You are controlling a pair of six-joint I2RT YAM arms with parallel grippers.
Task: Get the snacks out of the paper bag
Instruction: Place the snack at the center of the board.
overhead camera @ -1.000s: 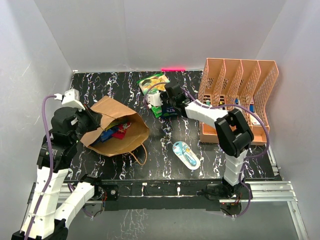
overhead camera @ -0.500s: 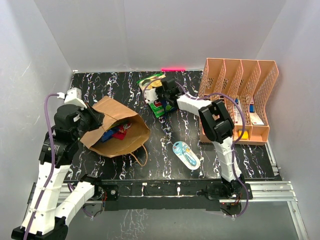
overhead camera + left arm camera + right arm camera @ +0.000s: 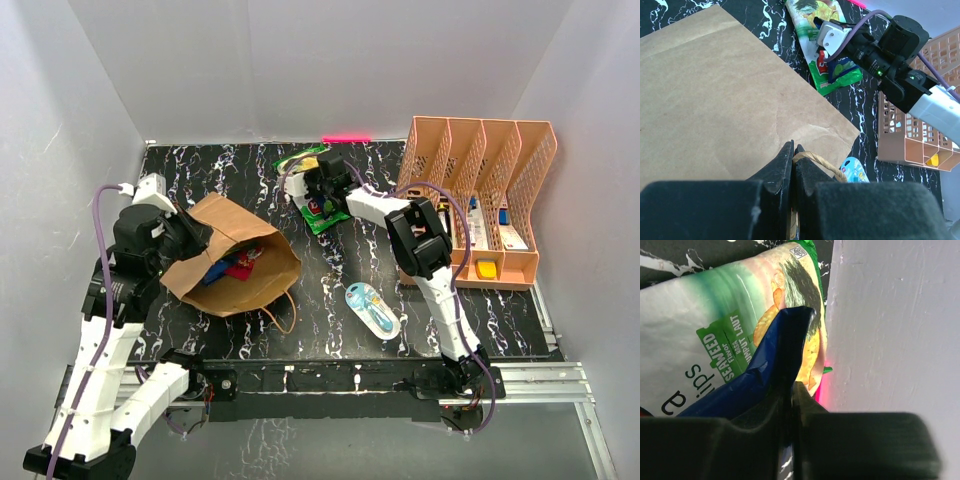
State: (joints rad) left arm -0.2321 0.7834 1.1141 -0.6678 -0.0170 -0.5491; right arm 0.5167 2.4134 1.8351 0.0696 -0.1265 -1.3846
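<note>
The brown paper bag (image 3: pixel 232 262) lies on its side at the left, mouth toward the right. A blue packet (image 3: pixel 212 271) and a red packet (image 3: pixel 241 265) show inside it. My left gripper (image 3: pixel 190 238) is shut on the bag's twisted paper handle (image 3: pixel 816 161), with the bag's flat side (image 3: pixel 715 100) spread below it. At the back, my right gripper (image 3: pixel 315 195) is shut on a dark blue packet (image 3: pixel 771 362), hanging just over the green chip bag (image 3: pixel 318 212) that lies on the table near the back wall.
A peach mesh file organizer (image 3: pixel 478 200) with small boxes stands at the right. A white-and-teal blister pack (image 3: pixel 372 309) lies on the black marbled table (image 3: pixel 330 330) in front of centre. White walls close in the back and sides.
My right gripper has carried the dark blue packet back and to the left, over the green chip bag. The left gripper keeps its hold on the handle and has shifted only slightly.
</note>
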